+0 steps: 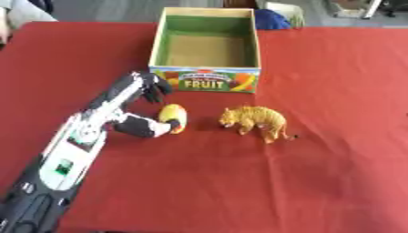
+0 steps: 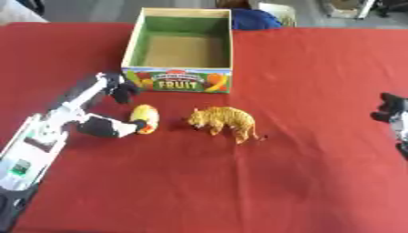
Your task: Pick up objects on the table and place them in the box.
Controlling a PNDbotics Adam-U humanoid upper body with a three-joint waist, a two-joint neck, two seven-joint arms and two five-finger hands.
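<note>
The table (image 1: 334, 182) is covered with a red cloth. From the lower left corner the black and silver left arm reaches up over it. The left hand (image 1: 137, 109) is beside a small yellow and orange rounded object (image 1: 174, 117); the thumb touches its near side and the curled fingers hang above its far side, so the hand is partly closed around it, but the object lies on the cloth. Just to the right of it, apart from it, stands an orange toy tiger (image 1: 255, 122) of plastic, its head toward the yellow object.

At the right edge of the right eye view the right hand (image 2: 392, 111) shows only in part, dark, well above the cloth; I cannot tell how its fingers are.

Farther away stands an open cardboard box (image 1: 206, 79) with green inner walls and the word FRUIT on its front. It holds nothing.
</note>
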